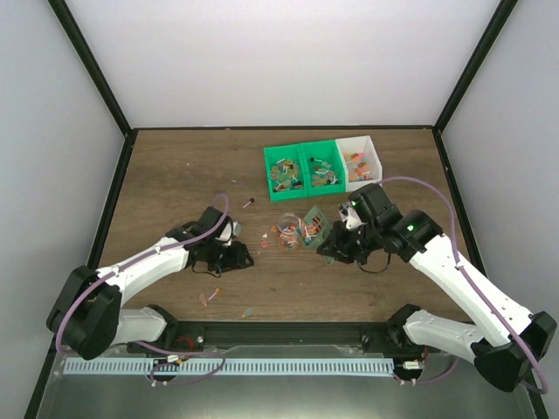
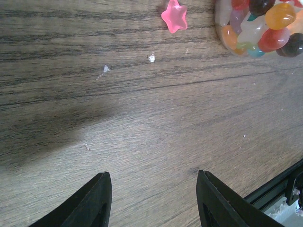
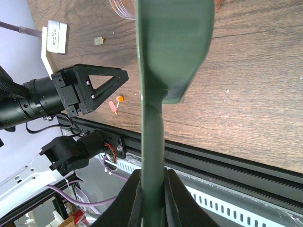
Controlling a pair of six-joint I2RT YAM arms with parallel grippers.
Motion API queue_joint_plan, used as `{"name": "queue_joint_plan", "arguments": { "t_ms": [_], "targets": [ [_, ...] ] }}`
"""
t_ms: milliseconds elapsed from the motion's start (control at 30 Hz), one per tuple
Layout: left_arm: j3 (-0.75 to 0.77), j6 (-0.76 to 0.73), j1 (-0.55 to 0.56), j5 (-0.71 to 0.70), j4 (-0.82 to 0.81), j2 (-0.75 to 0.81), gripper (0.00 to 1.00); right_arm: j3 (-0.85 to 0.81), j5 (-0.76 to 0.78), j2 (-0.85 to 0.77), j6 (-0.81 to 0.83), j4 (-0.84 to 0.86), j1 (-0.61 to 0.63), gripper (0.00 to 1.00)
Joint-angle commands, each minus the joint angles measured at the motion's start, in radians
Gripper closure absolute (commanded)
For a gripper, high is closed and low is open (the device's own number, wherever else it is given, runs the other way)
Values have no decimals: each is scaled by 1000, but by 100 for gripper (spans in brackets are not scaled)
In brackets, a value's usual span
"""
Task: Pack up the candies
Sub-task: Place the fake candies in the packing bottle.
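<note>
A clear jar (image 1: 289, 235) filled with mixed-colour candies stands mid-table; its candy-filled side shows in the left wrist view (image 2: 260, 23). My right gripper (image 1: 339, 247) is shut on the handle of the green slotted scoop (image 1: 316, 223), whose bowl is at the jar's right side. In the right wrist view the gripper (image 3: 152, 172) clamps the scoop's handle (image 3: 154, 123). My left gripper (image 1: 238, 257) is open and empty, low over the table left of the jar; its fingers (image 2: 94, 198) are spread. A pink star candy (image 2: 173, 15) lies beside the jar.
Two green bins (image 1: 301, 147) and a white bin (image 1: 371, 144) with candies stand at the back. Loose candies lie on the wood (image 1: 210, 297), (image 1: 249, 202), and an orange one (image 3: 118, 99). A black rail (image 1: 288, 333) runs along the near edge.
</note>
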State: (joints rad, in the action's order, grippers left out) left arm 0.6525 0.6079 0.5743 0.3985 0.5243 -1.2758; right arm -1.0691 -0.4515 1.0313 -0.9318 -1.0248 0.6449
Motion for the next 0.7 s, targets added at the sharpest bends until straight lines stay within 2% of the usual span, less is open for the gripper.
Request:
{"name": "queue_joint_plan", "arguments": {
  "t_ms": [0, 667],
  "targets": [
    [-5, -10, -9, 13, -13, 11, 49, -53, 7, 6, 12, 4, 8, 99],
    [-11, -18, -19, 11, -14, -2, 49, -91, 0, 81, 61, -1, 10, 99]
  ]
}}
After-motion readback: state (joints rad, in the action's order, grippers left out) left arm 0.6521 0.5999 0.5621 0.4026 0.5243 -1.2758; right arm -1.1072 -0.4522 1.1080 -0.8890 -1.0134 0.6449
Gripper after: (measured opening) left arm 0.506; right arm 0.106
